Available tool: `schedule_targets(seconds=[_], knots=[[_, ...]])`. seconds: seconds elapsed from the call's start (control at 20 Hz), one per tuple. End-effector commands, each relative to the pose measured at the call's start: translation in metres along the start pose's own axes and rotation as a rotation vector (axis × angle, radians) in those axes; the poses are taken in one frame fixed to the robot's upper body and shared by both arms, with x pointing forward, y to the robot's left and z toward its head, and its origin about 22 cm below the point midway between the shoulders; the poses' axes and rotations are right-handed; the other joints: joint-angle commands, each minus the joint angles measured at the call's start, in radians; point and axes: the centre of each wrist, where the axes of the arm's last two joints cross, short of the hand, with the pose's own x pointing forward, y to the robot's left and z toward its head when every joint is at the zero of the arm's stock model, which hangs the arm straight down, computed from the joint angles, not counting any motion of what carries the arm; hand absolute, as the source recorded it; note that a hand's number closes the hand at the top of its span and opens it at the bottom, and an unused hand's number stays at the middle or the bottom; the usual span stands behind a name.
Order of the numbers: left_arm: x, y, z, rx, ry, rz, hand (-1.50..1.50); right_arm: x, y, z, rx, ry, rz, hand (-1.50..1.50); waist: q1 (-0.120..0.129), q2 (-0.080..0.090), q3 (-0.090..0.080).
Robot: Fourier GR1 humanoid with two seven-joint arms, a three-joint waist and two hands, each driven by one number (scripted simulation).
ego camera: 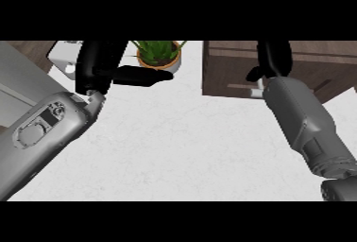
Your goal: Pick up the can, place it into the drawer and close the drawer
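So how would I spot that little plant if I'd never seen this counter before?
Start from the white counter and follow it to its far edge. There, between the robot's raised left hand and the dark wooden drawer unit, stands a potted plant. It is the only green thing in view: spiky leaves rising from a small round pot with an orange rim.

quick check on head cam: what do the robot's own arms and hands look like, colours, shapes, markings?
Both forearms are smooth grey shells, rounded and tapering toward the wrist. The left forearm carries a recessed oval panel with a round disc and a small dark rectangular slot. The right forearm is darker grey, with a ribbed joint near the lower edge. The left hand and right hand are glossy black. No cables show.
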Motion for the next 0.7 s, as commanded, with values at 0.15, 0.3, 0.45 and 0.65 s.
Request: schedule_targets(seconds=[0.15,0.3,0.45,0.65], knots=[[-0.01,-0.001,0.008,-0.009,-0.013,0.0,-1.5,0.039,-0.02,-0.028,-0.106,-0.014,-0.247,-1.5,0.019,0.012,0.004],[-0.009,0.008,0.007,0.014,-0.016,0.004,-1.5,0.048,-0.014,-0.024,-0.098,0.011,-0.351,-1.5,0.019,0.007,0.004],[-0.013,0.009,0.006,0.019,0.004,-0.008,-1.5,0.052,-0.023,-0.032,-0.091,0.011,-0.47,-1.5,-0.004,0.002,0.003],[-0.032,0.018,0.02,0.02,0.023,-0.017,-1.5,0.052,-0.022,-0.032,-0.12,0.043,-0.622,-1.5,-0.006,-0.011,0.002]])
